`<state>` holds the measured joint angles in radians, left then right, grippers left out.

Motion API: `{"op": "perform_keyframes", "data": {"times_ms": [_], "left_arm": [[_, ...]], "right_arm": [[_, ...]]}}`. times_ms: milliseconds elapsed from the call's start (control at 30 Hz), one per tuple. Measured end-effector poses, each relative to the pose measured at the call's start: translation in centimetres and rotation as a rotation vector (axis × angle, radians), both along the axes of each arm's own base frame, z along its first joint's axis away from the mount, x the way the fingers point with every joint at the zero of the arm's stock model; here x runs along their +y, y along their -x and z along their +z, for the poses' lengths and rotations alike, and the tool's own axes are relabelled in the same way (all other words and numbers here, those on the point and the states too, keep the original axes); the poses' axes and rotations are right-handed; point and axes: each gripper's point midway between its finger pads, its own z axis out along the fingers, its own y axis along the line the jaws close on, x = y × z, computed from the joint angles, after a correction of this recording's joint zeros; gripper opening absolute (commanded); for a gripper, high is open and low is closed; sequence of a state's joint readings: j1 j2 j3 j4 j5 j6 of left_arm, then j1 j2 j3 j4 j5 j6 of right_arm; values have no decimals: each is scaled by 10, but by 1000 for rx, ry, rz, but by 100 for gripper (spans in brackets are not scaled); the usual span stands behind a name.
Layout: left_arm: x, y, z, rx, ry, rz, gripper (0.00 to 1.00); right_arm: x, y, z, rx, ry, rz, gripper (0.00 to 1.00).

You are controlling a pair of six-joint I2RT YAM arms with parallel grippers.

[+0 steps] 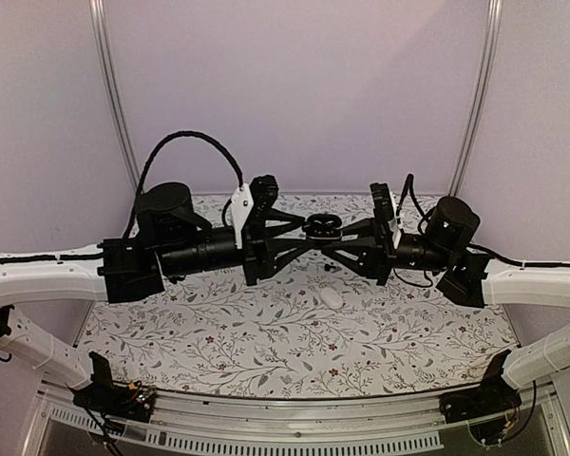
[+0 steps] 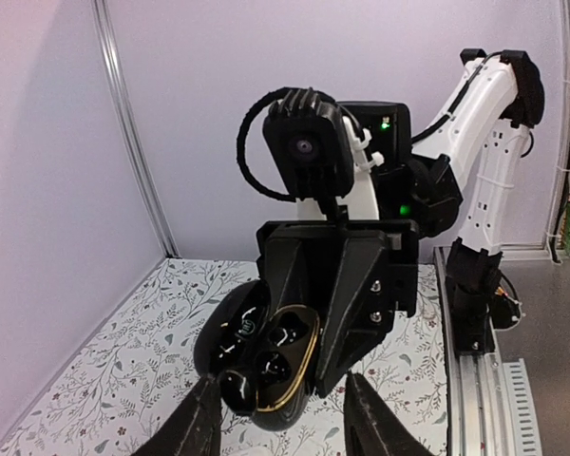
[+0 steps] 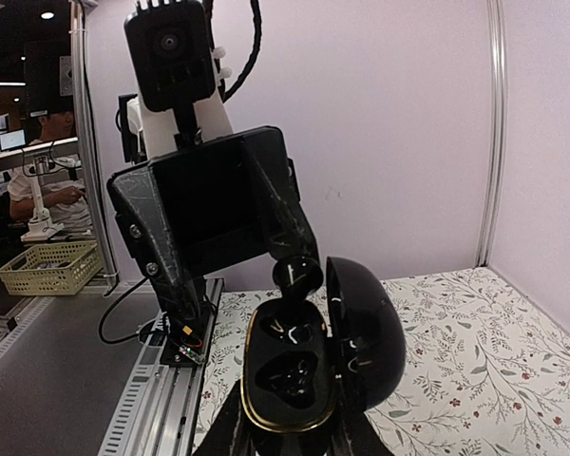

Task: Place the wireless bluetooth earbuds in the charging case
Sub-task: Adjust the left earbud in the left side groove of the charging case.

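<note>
In mid-air over the table, my right gripper (image 3: pixel 290 429) is shut on the black charging case (image 3: pixel 287 380). The case has a gold rim, and its lid (image 3: pixel 366 332) stands open. One earbud (image 3: pixel 296 275), small, dark and glossy, sits at the top edge of the case's upper socket. It touches the tip of one finger of my left gripper (image 2: pixel 282 380). In the left wrist view the earbud (image 2: pixel 236 388) rests against my left finger (image 2: pixel 198 418), and the other finger stands well clear, so the jaws are open. A second tiny dark piece (image 1: pixel 331 269) lies on the cloth below the case (image 1: pixel 321 225).
A white oval pebble-shaped object (image 1: pixel 332 297) lies on the floral tablecloth (image 1: pixel 218 332) just in front of the held case. Both arms meet over the middle of the table. Purple walls close the back and sides. A metal rail (image 1: pixel 294 427) runs along the near edge.
</note>
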<state>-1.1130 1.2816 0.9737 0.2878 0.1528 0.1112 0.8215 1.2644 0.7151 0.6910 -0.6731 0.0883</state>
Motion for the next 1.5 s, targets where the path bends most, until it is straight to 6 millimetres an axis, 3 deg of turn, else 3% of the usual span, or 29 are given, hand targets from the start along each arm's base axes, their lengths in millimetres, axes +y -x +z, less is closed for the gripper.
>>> {"op": "perform_keyframes", "data": {"times_ms": [1500], "left_arm": [[-2,2,-10,34,2,-13,33]], "right_arm": [[-5,-7,3,17,-8,-28,0]]}}
